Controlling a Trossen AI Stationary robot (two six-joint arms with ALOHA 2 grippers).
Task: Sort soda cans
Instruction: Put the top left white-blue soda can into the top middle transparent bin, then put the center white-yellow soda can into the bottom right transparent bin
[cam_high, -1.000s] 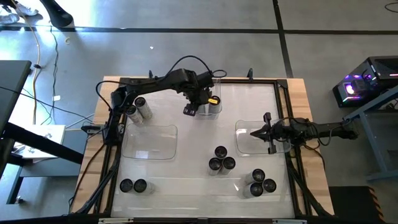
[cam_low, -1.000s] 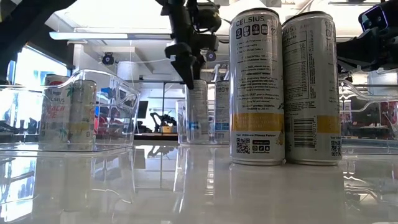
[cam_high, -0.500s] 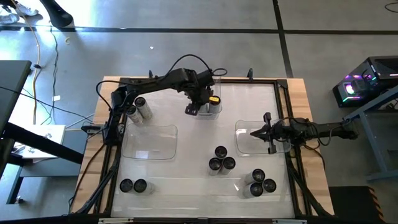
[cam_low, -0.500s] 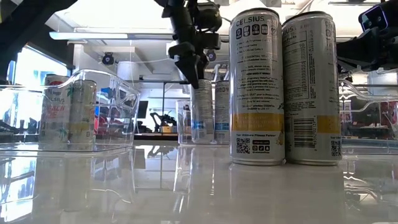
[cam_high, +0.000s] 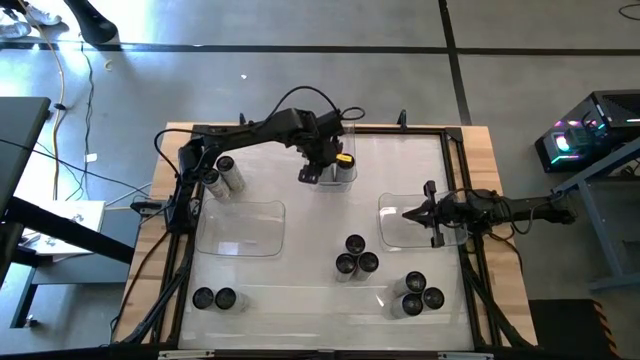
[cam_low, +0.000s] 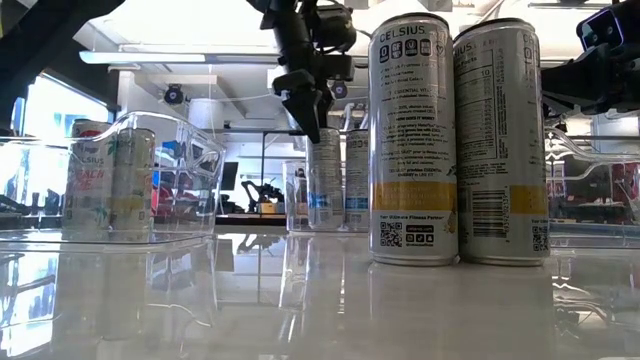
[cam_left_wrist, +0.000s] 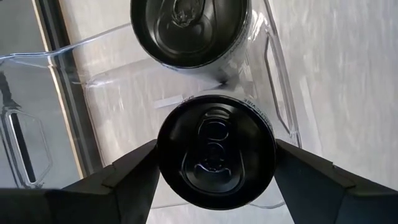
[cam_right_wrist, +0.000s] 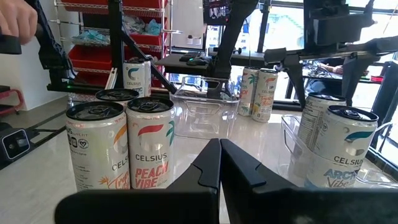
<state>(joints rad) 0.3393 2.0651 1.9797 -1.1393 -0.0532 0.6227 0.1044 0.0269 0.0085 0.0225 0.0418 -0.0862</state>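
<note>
- One can (cam_left_wrist: 215, 151) sat clamped in the left hand (cam_high: 322, 170) inside the upper-centre tray (cam_left_wrist: 277, 93).
- Releasing off-centre could knock its neighbour (cam_left_wrist: 189, 30).
- Right hand (cam_high: 408, 213) waited, pressed together.

Left tool (cam_high: 310, 176) and can (cam_left_wrist: 215, 158) nearly still.

Glossy metal soda cans (cam_high: 355, 256), clear plastic trays (cam_high: 240, 229), glossy table (cam_low: 320, 300).
</note>
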